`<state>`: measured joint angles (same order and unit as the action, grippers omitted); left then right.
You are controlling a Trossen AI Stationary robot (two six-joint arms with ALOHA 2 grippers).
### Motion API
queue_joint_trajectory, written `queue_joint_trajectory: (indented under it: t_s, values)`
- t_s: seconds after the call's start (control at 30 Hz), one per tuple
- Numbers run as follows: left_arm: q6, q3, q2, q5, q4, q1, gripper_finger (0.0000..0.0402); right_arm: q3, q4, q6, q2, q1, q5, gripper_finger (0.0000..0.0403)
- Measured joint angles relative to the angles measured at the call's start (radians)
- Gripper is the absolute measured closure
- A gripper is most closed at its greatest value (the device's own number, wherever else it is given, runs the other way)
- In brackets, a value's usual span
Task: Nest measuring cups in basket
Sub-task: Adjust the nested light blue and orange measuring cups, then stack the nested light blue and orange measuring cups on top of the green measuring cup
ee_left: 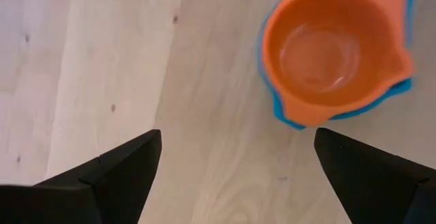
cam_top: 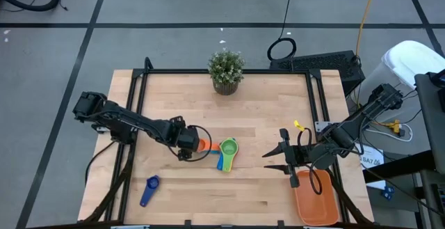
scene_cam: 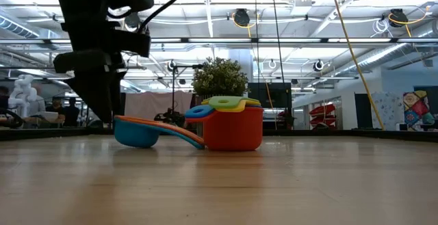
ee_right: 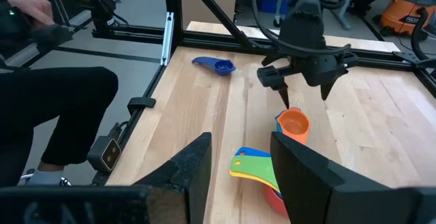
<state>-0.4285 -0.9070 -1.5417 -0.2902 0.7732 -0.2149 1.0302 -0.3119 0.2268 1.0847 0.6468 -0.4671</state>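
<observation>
Orange round cup (ee_left: 332, 45) nested in light blue scoop (ee_left: 340, 112), left gripper (ee_left: 235, 166) spread above.

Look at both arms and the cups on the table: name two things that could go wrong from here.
The open left gripper hangs just over the orange cup nested in a light blue one; lifting off carelessly might knock that pair apart. The stack topped by the green cup stands close beside, so a sideways move could topple it. The basket sits at the table's edge under the right arm, far from every cup.

Glossy plastic orange cup (ee_left: 332, 47), seemingly matt wooden table (cam_top: 257, 111)
</observation>
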Motion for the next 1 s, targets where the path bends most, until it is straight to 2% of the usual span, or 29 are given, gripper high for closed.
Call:
queue_joint_trajectory:
  t_s: [0.23, 0.37, 0.53, 0.7, 0.9, 1.0]
  values:
    - [-0.029, 0.000, 0.001, -0.076, 0.109, 0.029, 0.0012, 0.000, 0.000, 0.001, 0.000, 0.000, 0.000, 0.0259]
    - [-0.065, 0.001, 0.014, -0.078, 0.179, 0.025, 0.0012, 0.000, 0.000, 0.001, 0.000, 0.000, 0.000, 0.0259]
    - [-0.071, -0.016, 0.079, -0.050, 0.154, -0.034, 0.0012, 0.000, -0.002, -0.002, 0.000, 0.000, 0.000, 0.0259]
    - [-0.055, -0.088, 0.126, -0.109, 0.148, -0.028, 0.0012, 0.000, 0.001, -0.003, 0.000, -0.013, 0.000, 0.0259]
    - [0.018, -0.117, 0.091, -0.008, 0.096, 0.070, 0.0012, 0.000, 0.023, -0.003, 0.000, -0.013, 0.001, 0.0259]
    - [-0.008, -0.115, 0.078, 0.004, 0.091, 0.102, 0.0012, 0.000, 0.022, -0.003, 0.000, -0.013, 0.001, 0.0259]
